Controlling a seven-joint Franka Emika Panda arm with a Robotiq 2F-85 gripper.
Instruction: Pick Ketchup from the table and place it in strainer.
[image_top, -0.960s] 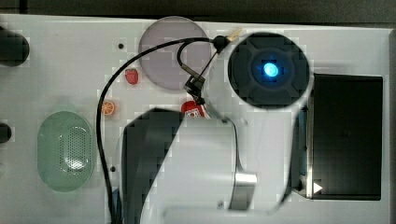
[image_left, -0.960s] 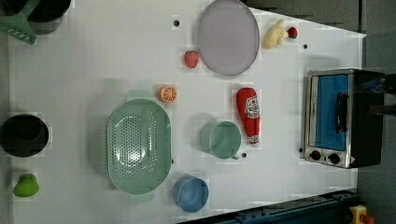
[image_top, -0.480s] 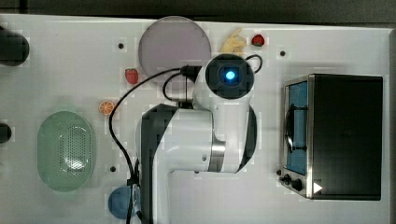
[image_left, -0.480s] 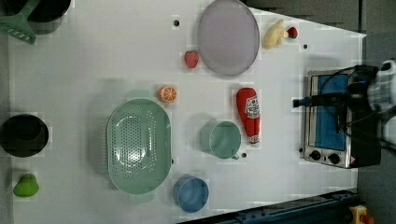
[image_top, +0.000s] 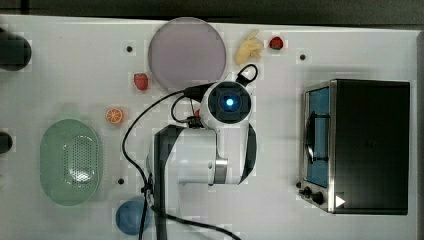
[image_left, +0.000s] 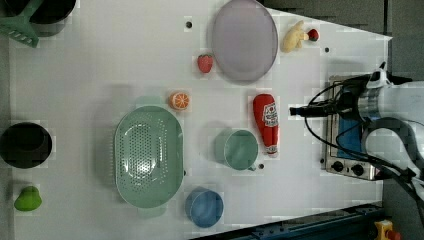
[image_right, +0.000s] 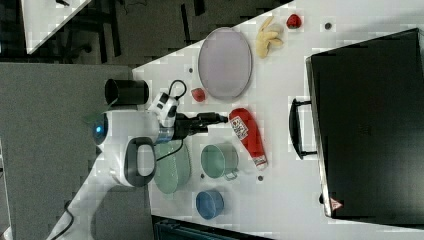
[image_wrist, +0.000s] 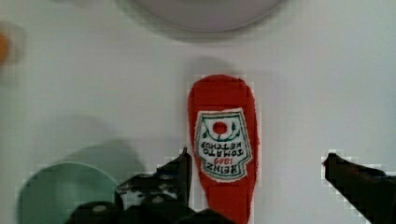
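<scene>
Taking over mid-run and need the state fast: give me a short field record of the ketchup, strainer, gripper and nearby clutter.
ketchup: red Heinz ketchup bottle lying flat on the white table, not held
strainer: mint-green strainer, nothing visible inside, apart from the bottle
gripper: gripper open, above the bottle, fingers either side in the wrist view
between them: teal-green mug in the left view
other items: orange slice, strawberry, greyish-lilac plate, blue cup, toaster oven
task status: pick not yet done

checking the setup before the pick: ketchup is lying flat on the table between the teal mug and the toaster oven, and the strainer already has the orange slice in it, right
Not quite. The strainer is empty in the left view; the orange slice lies on the table beside it. The Ketchup does lie flat between the teal mug and the toaster oven.
</scene>
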